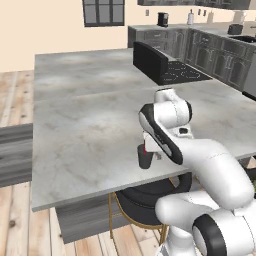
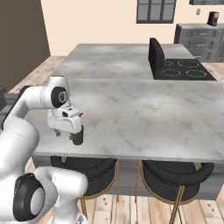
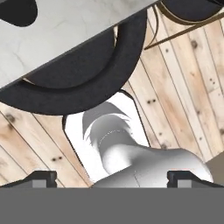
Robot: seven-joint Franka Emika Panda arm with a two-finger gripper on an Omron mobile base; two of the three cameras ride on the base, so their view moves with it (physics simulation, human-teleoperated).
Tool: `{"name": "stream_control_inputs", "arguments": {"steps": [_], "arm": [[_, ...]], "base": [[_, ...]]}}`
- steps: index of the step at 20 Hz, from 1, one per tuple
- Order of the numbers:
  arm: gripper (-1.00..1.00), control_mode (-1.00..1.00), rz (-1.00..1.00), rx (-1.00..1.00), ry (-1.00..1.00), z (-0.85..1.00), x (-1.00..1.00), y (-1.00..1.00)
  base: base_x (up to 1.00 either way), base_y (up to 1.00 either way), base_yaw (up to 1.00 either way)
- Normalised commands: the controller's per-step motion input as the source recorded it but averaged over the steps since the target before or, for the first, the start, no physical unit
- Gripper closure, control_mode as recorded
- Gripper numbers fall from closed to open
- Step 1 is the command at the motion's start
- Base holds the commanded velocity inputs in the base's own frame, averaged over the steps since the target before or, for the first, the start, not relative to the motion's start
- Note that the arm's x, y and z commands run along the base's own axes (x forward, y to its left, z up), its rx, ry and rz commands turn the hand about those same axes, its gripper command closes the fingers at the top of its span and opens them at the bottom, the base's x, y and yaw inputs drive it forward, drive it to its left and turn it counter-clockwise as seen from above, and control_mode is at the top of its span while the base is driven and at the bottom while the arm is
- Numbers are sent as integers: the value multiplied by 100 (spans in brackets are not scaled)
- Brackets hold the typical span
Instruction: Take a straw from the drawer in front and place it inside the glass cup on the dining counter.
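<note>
The glass cup point(image 1: 145, 161) point(image 2: 78, 138) stands near the front edge of the dining counter point(image 1: 85, 125) point(image 2: 144, 109). A red straw point(image 1: 145, 148) point(image 2: 80, 115) sticks up out of it, partly hidden by my hand. My gripper point(image 1: 154, 150) point(image 2: 64, 134) hangs right beside the cup, pointing down and back over the counter's edge. In the hand view its fingertips point(image 3: 43, 178) stand far apart and the gripper point(image 3: 113, 178) is open with nothing between them. A grey wood-grain panel point(image 1: 15, 155) at the left edge may be the drawer; I cannot tell.
Two black stools with gold legs point(image 2: 85, 168) point(image 2: 175, 175) are tucked under the counter's front edge. A black cooktop with a raised back point(image 1: 165, 67) point(image 2: 179, 68) sits at the far right of the counter. Grey cabinets point(image 1: 215, 55) line the back wall.
</note>
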Motion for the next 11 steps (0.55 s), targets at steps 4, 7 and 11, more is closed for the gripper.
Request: {"name": "stream_control_inputs", "arguments": {"steps": [4, 7, 11], "arm": [[-100, -100, -9, 0, 0, 0, -90, 0], [-100, -100, -3, 0, -6, 8, -68, 0], [-100, -100, 0, -2, -22, 17, -64, 0]], "base": [[0, 0, 0], [0, 0, 0], [0, 0, 0]]}}
